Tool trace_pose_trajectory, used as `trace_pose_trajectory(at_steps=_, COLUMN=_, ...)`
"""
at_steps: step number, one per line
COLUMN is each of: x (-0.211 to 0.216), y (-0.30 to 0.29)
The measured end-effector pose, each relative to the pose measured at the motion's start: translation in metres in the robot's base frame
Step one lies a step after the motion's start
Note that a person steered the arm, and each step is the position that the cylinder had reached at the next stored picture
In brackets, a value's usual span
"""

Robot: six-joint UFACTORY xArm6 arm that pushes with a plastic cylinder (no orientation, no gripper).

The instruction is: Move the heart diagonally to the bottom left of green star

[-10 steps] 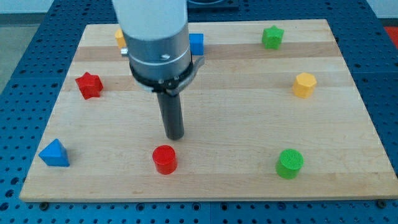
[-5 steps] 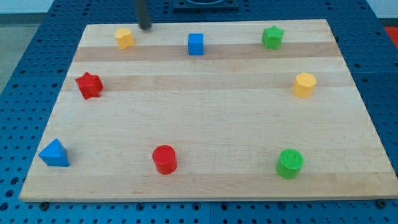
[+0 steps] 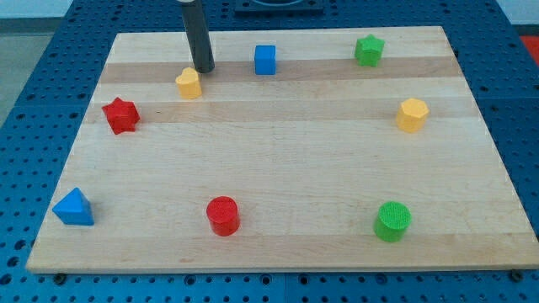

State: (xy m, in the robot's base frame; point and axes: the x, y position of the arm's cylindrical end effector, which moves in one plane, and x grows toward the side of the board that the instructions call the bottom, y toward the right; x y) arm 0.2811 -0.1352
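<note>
Your tip sits at 1 o'clock of yellow heart, just beside | no hand fitted, nothing held | green star well apart at 3 o'clock

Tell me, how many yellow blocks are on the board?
2. One yellow block sits near the view's top left, just below my tip. The other yellow block is right of the view's middle, a little above halfway down. Nothing seems hidden.
</note>
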Motion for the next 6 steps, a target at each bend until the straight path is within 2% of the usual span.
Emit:
trace_pose_trajectory(at_steps=1, x=0.014, y=-0.021)
trace_pose_trajectory(at_steps=3, x=0.067, y=0.039)
trace_pose_trajectory(at_steps=4, x=0.099, y=0.047)
trace_pose_trajectory(at_steps=5, x=0.043, y=0.048)
trace_pose_trajectory(at_steps=6, x=0.054, y=-0.017)
